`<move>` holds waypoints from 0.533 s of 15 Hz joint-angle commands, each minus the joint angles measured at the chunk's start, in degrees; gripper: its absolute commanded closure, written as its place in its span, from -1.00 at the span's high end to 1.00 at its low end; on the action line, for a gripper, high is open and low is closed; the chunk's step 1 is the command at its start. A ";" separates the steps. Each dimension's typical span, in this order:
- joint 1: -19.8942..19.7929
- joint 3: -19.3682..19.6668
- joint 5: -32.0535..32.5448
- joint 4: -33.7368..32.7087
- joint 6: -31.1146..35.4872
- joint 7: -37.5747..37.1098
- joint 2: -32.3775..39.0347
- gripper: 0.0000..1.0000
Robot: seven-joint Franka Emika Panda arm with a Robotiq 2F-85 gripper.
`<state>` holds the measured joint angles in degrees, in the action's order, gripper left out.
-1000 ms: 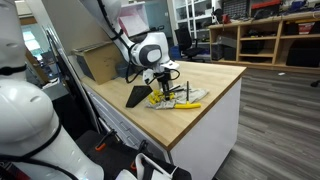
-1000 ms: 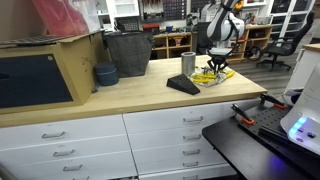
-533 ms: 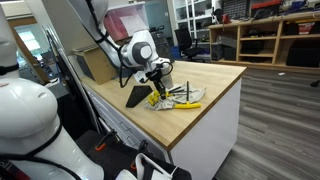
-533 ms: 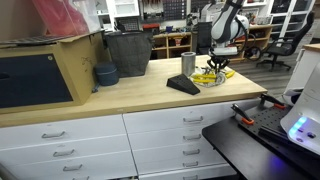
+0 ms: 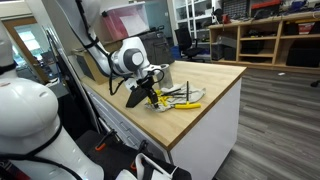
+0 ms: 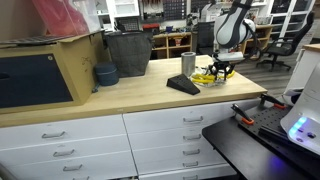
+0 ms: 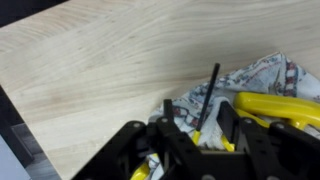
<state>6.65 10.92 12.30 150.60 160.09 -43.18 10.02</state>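
Here, tool (image 7: 201, 130) above cloth (image 7: 262, 78) on wooden counter (image 7: 100, 60) (drawers (image 6: 75, 135) beneath), shelves (image 5: 270, 35) behind

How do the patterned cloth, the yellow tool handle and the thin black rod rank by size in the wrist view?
1. patterned cloth: largest, though the frame edge cuts it off.
2. yellow tool handle: only partly in view, so this rank is unsure.
3. thin black rod: smallest.
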 commanded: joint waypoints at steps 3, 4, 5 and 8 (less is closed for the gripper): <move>0.60 0.82 4.58 5.18 3.48 -2.34 -3.23 0.94; 0.44 1.06 4.98 5.32 3.56 -2.40 -3.50 0.99; 0.10 1.30 4.98 5.32 3.47 -2.34 -3.96 1.00; -1.01 1.43 4.26 5.20 2.23 -2.49 -5.96 1.00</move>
<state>6.36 12.04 15.66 154.02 162.48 -43.32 7.99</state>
